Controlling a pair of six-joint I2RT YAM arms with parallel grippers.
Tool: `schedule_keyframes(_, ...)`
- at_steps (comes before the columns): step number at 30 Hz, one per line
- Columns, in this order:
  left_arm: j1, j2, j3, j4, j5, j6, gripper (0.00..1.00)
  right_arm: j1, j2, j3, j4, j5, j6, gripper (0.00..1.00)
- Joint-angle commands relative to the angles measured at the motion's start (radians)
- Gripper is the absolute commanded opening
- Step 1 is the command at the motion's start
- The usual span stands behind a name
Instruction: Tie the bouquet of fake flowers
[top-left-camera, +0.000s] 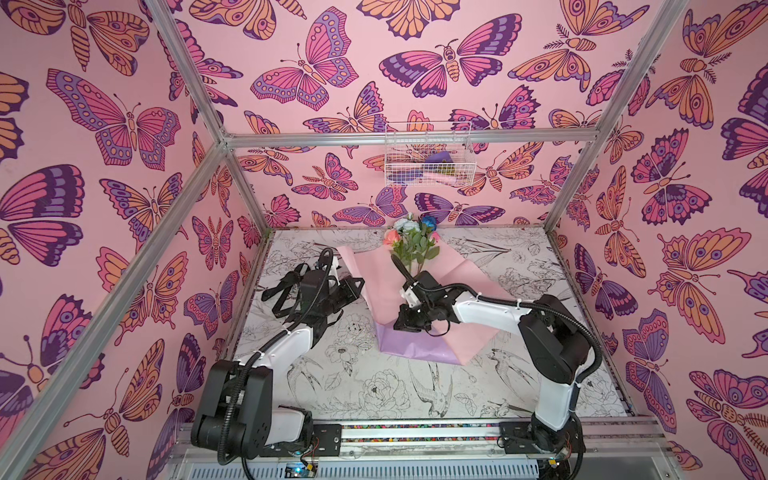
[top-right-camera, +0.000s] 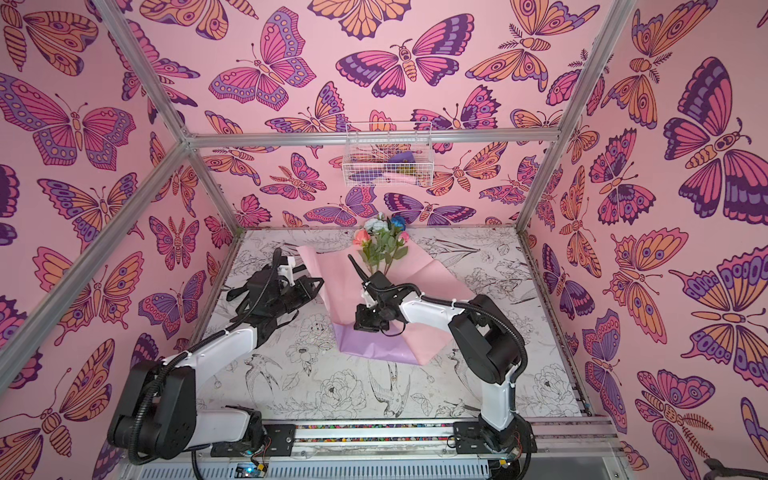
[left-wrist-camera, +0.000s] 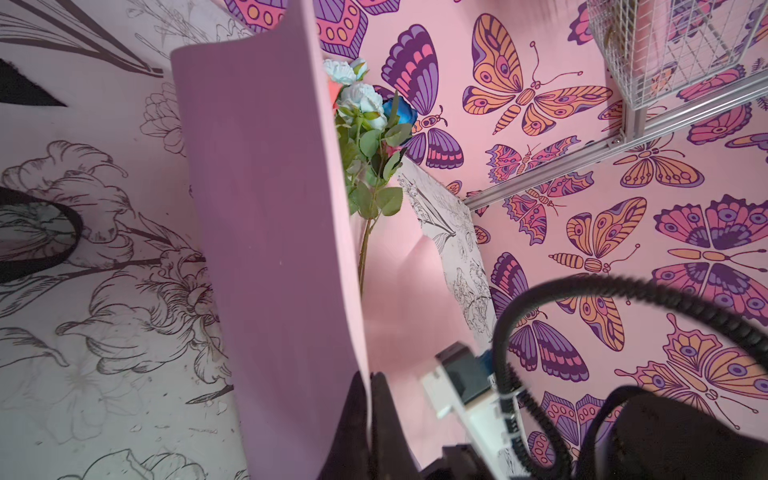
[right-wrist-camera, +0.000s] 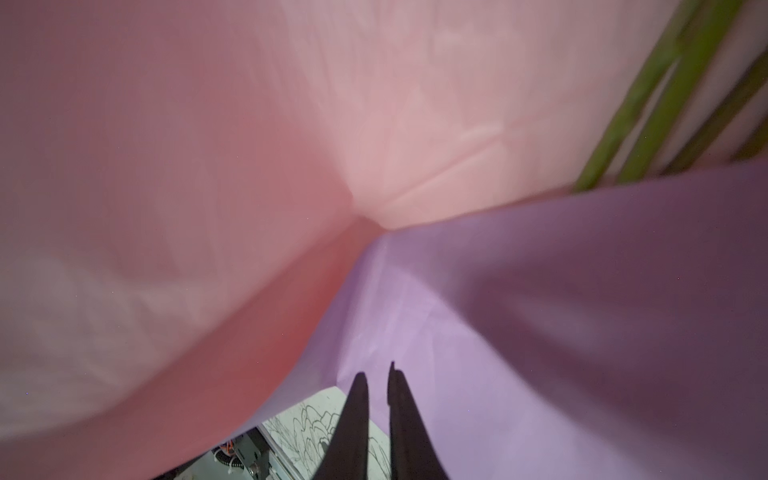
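The bouquet of fake flowers (top-left-camera: 413, 241) (top-right-camera: 382, 241) lies at the back of the table on a pink sheet of paper (top-left-camera: 461, 274) with a lilac underside (top-left-camera: 409, 345). Its peach, pale blue and deep blue blooms point toward the back wall. My left gripper (top-left-camera: 356, 286) (left-wrist-camera: 370, 376) is shut on the sheet's left edge, holding it up as a lilac flap (left-wrist-camera: 266, 232) beside the bouquet (left-wrist-camera: 370, 137). My right gripper (top-left-camera: 405, 326) (right-wrist-camera: 376, 370) points down over the sheet's folded lilac corner (right-wrist-camera: 540, 311), its fingers a narrow gap apart with nothing between them. Green stems (right-wrist-camera: 648, 124) run onto the pink paper.
A long black ribbon (top-left-camera: 284, 293) (left-wrist-camera: 41, 232) lies in loops on the flower-printed table (top-left-camera: 374, 395), left of the left gripper. A white wire basket (top-left-camera: 428, 153) holding small items hangs on the back wall above the bouquet. Aluminium frame posts stand at the table's back corners.
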Motion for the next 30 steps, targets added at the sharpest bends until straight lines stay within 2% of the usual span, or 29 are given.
schedule_keyframes(1, -0.02, 0.024, 0.024, -0.004, -0.01, 0.022, 0.0, 0.03, 0.029, -0.007, 0.097, -0.032, 0.073, 0.14)
schedule_keyframes(15, -0.143, 0.14, 0.108, 0.002, -0.054, 0.023, 0.0, 0.031, 0.149, -0.07, 0.359, -0.119, 0.242, 0.14)
schedule_keyframes(21, -0.185, 0.203, 0.147, 0.014, -0.032, 0.025, 0.0, 0.03, 0.098, -0.114, 0.314, -0.062, 0.208, 0.14)
schedule_keyframes(30, -0.201, 0.256, 0.171, 0.023, -0.019, 0.029, 0.0, 0.029, -0.048, -0.153, 0.148, 0.12, 0.109, 0.2)
